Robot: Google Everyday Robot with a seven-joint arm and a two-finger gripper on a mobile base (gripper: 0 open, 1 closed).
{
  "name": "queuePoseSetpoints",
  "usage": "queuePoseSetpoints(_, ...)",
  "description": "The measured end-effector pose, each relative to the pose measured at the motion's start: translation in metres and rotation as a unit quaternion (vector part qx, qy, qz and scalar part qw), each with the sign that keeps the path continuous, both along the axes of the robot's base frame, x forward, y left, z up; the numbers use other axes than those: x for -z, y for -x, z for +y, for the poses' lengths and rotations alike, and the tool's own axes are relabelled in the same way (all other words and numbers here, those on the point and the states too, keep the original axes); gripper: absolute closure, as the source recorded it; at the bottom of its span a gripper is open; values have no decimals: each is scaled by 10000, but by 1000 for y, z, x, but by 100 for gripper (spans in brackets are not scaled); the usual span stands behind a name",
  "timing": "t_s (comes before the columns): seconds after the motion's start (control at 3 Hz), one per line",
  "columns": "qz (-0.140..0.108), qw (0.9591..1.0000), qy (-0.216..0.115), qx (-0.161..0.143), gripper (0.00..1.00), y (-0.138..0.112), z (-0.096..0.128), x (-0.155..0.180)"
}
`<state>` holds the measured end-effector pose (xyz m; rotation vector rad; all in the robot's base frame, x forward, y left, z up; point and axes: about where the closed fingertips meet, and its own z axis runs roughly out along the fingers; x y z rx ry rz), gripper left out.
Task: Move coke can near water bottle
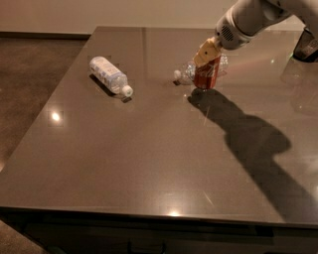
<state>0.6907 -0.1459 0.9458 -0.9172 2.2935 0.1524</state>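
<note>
Two bottles and one red can are on the tabletop. The can stands upright in the upper right of the frame, just in front of the clear bottle lying on its side. The white-labelled bottle lies well apart at upper left. One arm slants down from the upper right corner. Its tool sits at the can's top, though I cannot tell whether it grips the can.

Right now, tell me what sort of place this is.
Probably an office or lab room: a large dark polished table, brown carpet beside it, a plain pale wall behind. The gripper is at the coke can, beside the water bottle, at the table's far side.
</note>
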Motion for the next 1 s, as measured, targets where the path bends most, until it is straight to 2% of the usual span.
queuePoseSetpoints(0.33,15,10000,-25,16,30,0,-1,6)
queuePoseSetpoints(0.67,26,10000,-78,13,0,0,0,13)
queuePoseSetpoints(1.0,26,10000,-78,13,0,0,0,13)
